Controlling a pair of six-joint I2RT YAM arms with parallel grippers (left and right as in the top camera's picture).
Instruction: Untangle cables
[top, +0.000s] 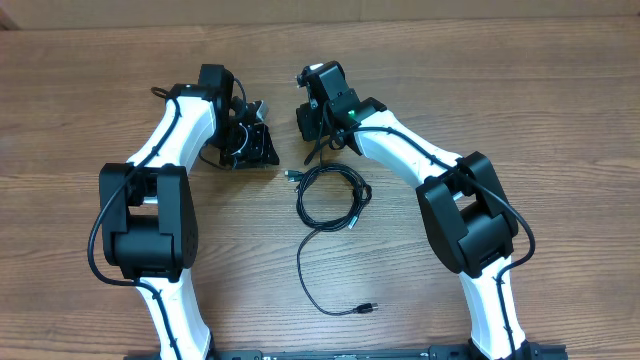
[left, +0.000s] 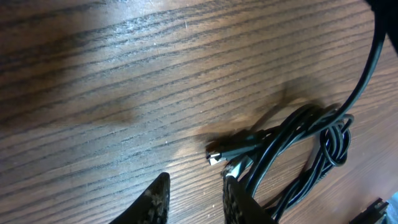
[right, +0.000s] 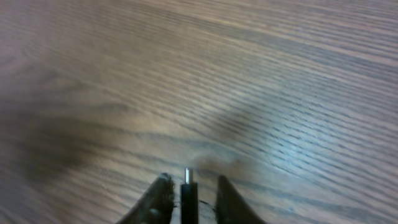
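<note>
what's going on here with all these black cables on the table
It's a robot untangling job on a wooden table. The right hand has one cable's plug between its fingers, though a firm grip isn't clear. The left hand sits open beside a tangled bundle, nothing between its fingers. A looped cable lies loose mid-table.

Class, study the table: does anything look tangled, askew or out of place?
Yes. The cables lie mid-table in overlapping loops that cross each other. One strand trails toward the near edge and ends in a loose plug. Another lifts off the wood toward the right gripper, which has a connector tip between its jaws.
</note>
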